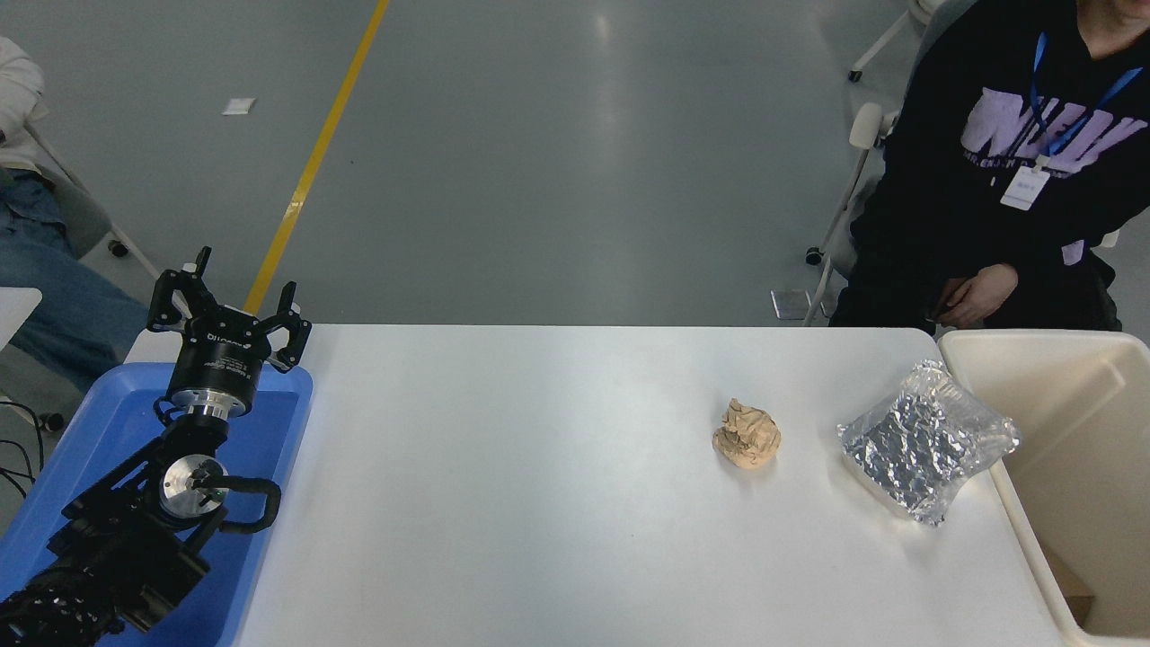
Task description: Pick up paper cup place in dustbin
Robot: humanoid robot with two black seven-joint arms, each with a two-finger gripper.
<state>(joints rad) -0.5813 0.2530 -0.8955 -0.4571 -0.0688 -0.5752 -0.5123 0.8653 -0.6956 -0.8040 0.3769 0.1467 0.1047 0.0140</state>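
Paper cup is nowhere visible in the frame, neither on the white table nor in the left gripper, so it is probably still in the closed right gripper, not yet inside the dustbin at the lower right, whose visible interior shows no cup; the task does not look finished yet. At the lower left, over the blue tray, the left gripper is parked with fingers spread and empty. Right of centre lie a silver foil bag and a crumpled brown paper ball. The right arm is out of view.

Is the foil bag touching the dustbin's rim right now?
Cannot tell. In the head view the foil bag reaches right up to the dustbin rim, with no plain gap or contact visible.
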